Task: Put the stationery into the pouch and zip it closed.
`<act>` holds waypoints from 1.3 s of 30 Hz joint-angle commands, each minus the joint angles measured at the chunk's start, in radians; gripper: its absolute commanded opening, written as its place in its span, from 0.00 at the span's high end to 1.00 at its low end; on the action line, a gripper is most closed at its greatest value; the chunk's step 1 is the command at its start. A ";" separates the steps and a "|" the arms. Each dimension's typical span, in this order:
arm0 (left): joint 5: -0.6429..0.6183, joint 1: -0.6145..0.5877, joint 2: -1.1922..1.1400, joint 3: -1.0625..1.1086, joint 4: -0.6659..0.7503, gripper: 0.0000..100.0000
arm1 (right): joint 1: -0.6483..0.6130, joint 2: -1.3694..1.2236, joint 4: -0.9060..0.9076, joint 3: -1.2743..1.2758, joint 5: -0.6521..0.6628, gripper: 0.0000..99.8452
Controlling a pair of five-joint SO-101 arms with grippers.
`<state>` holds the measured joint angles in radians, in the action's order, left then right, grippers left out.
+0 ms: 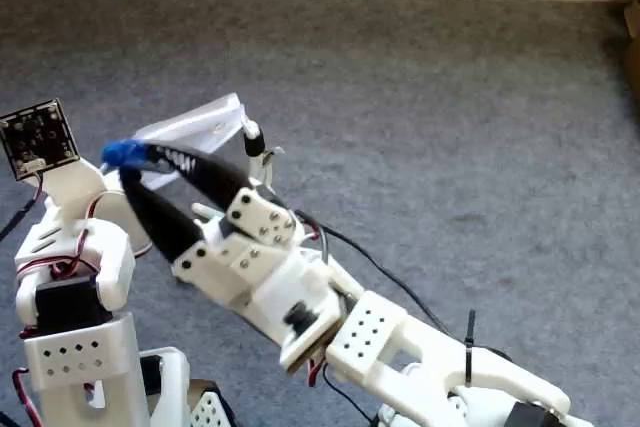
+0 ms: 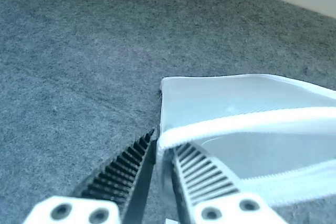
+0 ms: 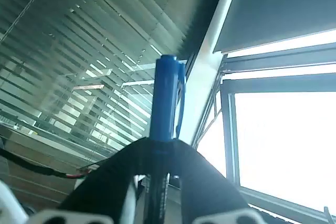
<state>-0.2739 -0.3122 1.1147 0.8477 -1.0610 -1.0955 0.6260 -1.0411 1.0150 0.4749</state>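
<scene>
Right gripper point(image 3: 164, 144) was clamped on the pen point(image 3: 167, 98). The barrel ran straight out along the jaws, blue end sticking past the tips. My right wrist cam looked up at blinds point(image 3: 68, 51) and a window point(image 3: 283, 124), so I read the pen as pitched upward, not down at the table point(image 1: 480, 97).

From the high view the blue end overlapped the left corner of the pouch point(image 1: 205, 125). The rest of the pouch ran away from the tip, up and to the right in that picture.

Left gripper point(image 2: 164, 144) was pinching the pouch's corner right at the zip edge. So the left arm had the pouch, the right arm had the pen, and both met at the same corner. My call: the next move hinged on swinging the pen's axis down and into line with the mouth.

Unclear:
- How wide the mouth gaped. Left wrist cam gave two white zip bands with translucent wall between, cut off at the frame edge.
- Height of the pen tip over the pouch.
- From above, the right arm's fingers covered the pouch's lower part.
- Small black-and-white piece point(image 1: 253, 137) at the pouch's far end: zip pull or more stationery, couldn't tell.
</scene>
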 commanded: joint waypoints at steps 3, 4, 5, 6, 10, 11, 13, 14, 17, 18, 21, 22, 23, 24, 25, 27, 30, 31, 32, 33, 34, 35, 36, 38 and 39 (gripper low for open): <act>-0.005 0.019 -0.015 0.001 0.011 0.99 | 0.033 -0.124 -0.137 -0.074 0.037 1.00; -0.005 0.019 -0.015 0.001 0.009 0.99 | 0.044 -0.166 -0.165 -0.076 0.037 1.00; -0.005 0.019 -0.015 0.001 0.008 0.99 | 0.056 -0.203 -0.197 -0.079 0.037 1.00; -0.005 0.019 -0.015 0.001 0.008 0.99 | 0.067 -0.243 -0.225 -0.090 0.037 1.00; -0.005 0.019 -0.015 0.001 0.008 0.99 | 0.081 -0.358 -0.260 -0.127 0.037 1.00; -0.005 0.019 -0.015 0.001 0.006 0.99 | 0.081 -0.371 -0.260 -0.125 0.037 1.00; -0.005 0.016 -0.015 0.001 0.006 0.99 | 0.081 -0.390 -0.260 -0.117 0.037 1.00; -0.005 0.016 -0.015 0.001 0.006 0.99 | 0.081 -0.397 -0.260 -0.116 0.037 1.00; -0.005 0.015 -0.015 0.001 0.006 0.99 | 0.096 -0.410 -0.257 -0.116 0.037 1.00; -0.005 0.015 -0.015 0.001 0.006 0.99 | 0.101 -0.415 -0.257 -0.116 0.032 1.00; -0.005 0.015 -0.015 0.001 0.006 0.99 | 0.116 -0.423 -0.255 -0.116 -0.046 1.00; -0.005 0.015 -0.015 0.001 0.006 0.99 | 0.119 -0.423 -0.254 -0.116 -0.060 0.99; -0.005 0.015 -0.015 0.001 0.006 0.99 | 0.117 -0.421 -0.252 -0.116 -0.063 0.97; -0.005 0.015 -0.015 0.001 0.006 0.99 | 0.116 -0.418 -0.252 -0.116 -0.063 0.95; -0.003 0.015 -0.015 0.001 0.006 0.99 | 0.116 -0.418 -0.252 -0.116 -0.063 0.92; -0.003 0.015 -0.015 0.001 0.006 0.99 | 0.116 -0.417 -0.252 -0.116 -0.063 0.88; -0.003 0.015 -0.015 0.001 0.006 0.99 | 0.116 -0.417 -0.252 -0.116 -0.063 0.87; -0.003 0.015 -0.015 0.001 0.006 0.99 | 0.116 -0.417 -0.252 -0.116 -0.063 0.87; -0.003 0.015 -0.015 0.001 0.006 0.99 | 0.116 -0.417 -0.252 -0.116 -0.063 0.87; -0.003 0.015 -0.015 0.001 0.006 0.99 | 0.116 -0.417 -0.252 -0.116 -0.063 0.87; -0.003 0.015 -0.015 0.001 0.006 0.99 | 0.116 -0.417 -0.252 -0.116 -0.063 0.87; -0.003 0.015 -0.015 0.001 0.006 0.99 | 0.114 -0.415 -0.252 -0.116 -0.063 0.87; -0.003 0.015 -0.015 0.001 0.006 0.99 | 0.114 -0.415 -0.252 -0.114 -0.063 0.87; -0.003 0.015 -0.015 0.001 0.006 0.99 | 0.114 -0.415 -0.252 -0.114 -0.063 0.87; -0.003 0.015 -0.015 0.001 0.006 0.99 | 0.114 -0.415 -0.252 -0.114 -0.063 0.87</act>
<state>-0.2739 -0.3092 1.1147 0.8477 -1.0610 -0.9927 0.1918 -1.2866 0.9429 0.4242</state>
